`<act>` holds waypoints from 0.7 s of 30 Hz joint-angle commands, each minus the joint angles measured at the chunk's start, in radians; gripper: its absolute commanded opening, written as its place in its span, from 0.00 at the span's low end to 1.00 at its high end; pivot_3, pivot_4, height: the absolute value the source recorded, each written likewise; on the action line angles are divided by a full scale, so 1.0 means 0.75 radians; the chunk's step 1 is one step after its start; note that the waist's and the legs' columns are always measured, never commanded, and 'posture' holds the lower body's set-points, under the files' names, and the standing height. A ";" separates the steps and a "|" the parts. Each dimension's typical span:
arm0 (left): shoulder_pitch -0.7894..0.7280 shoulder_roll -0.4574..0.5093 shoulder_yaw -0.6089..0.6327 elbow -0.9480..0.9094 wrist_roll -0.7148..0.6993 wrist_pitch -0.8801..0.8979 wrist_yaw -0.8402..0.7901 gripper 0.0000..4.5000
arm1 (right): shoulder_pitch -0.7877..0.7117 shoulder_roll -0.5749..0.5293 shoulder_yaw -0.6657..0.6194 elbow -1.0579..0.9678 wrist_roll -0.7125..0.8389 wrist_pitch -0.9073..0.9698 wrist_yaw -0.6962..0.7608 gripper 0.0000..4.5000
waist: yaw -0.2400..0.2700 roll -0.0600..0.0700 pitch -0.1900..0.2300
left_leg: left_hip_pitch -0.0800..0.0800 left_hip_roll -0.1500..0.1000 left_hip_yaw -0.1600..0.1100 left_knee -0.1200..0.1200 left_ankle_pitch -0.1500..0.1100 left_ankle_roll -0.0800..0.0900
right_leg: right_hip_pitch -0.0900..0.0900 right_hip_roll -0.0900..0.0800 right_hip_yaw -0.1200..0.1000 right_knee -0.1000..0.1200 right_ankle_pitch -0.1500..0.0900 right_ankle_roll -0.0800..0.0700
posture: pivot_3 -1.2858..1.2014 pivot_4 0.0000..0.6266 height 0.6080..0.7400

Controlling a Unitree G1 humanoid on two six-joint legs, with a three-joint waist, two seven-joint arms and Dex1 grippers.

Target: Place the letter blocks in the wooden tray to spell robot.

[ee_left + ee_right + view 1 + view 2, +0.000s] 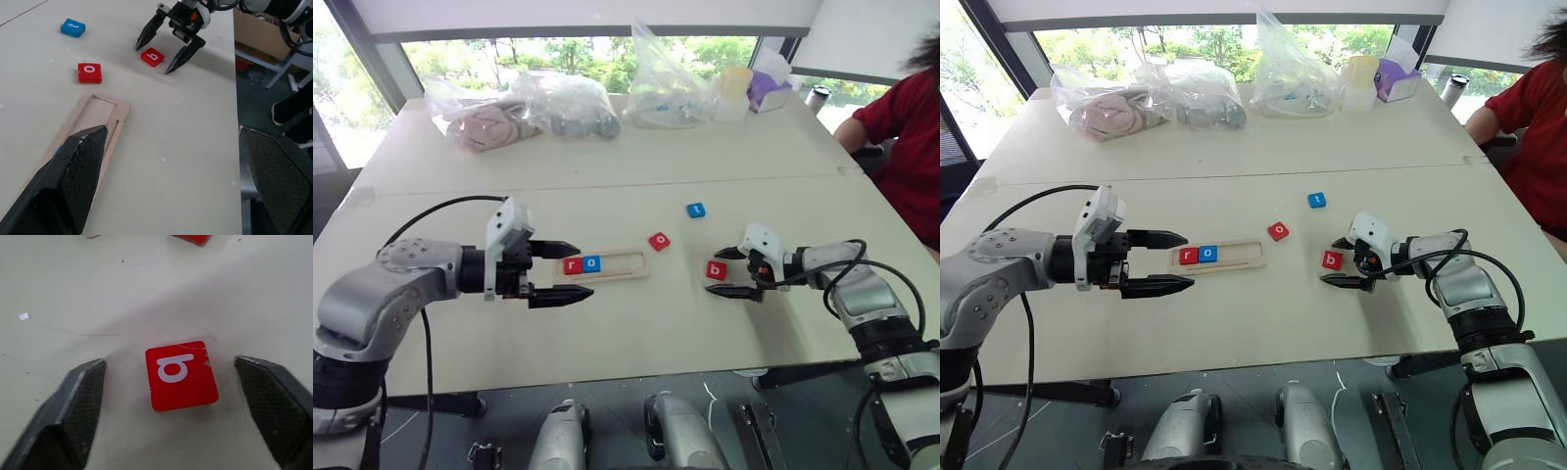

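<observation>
The wooden tray (617, 266) lies at the table's middle, holding a red r tile (572, 264) and a blue o tile (591, 262) at its left end. My left gripper (584, 269) hovers open over that left end, one finger on each side of the tray. A red o tile (659, 241) and a blue t tile (696, 210) lie loose to the tray's right. Further right, my right gripper (713, 272) is open and straddles the red b tile (181, 375), which lies flat on the table. There is a gap between the tile and each of the fingers (78, 406).
Clear plastic bags (568, 108) of items and a yellow cup (734, 88) line the table's far side. A person in a red top (911, 147) sits at the far right corner. The table's near edge runs just below both arms.
</observation>
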 commanded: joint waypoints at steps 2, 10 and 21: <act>-0.022 0.019 0.029 -0.015 -0.008 -0.021 -0.008 1.00 | -0.013 0.014 -0.040 -0.004 0.002 -0.019 -0.011 0.36 | 0.000 0.000 0.000 | 0.000 0.000 0.000 0.000 0.000 0.000 | 0.000 0.000 0.000 0.000 0.000 0.000 | 0.52 0.24 1.00; 0.009 0.171 0.066 0.117 0.114 -0.100 -0.069 1.00 | -0.120 0.124 -0.027 -0.304 0.095 0.171 -0.031 0.26 | -0.013 0.001 0.000 | 0.001 0.001 0.000 0.000 0.000 0.000 | -0.001 0.002 0.001 0.002 0.000 0.000 | 0.52 0.24 1.00; 0.175 0.313 0.195 0.236 0.189 -0.228 -0.157 1.00 | -0.405 0.557 0.283 -0.176 -0.052 0.126 -0.088 0.26 | 0.031 0.002 0.001 | -0.001 0.009 0.001 -0.001 0.000 -0.001 | -0.005 0.007 -0.002 0.002 0.001 -0.006 | 0.52 0.24 1.00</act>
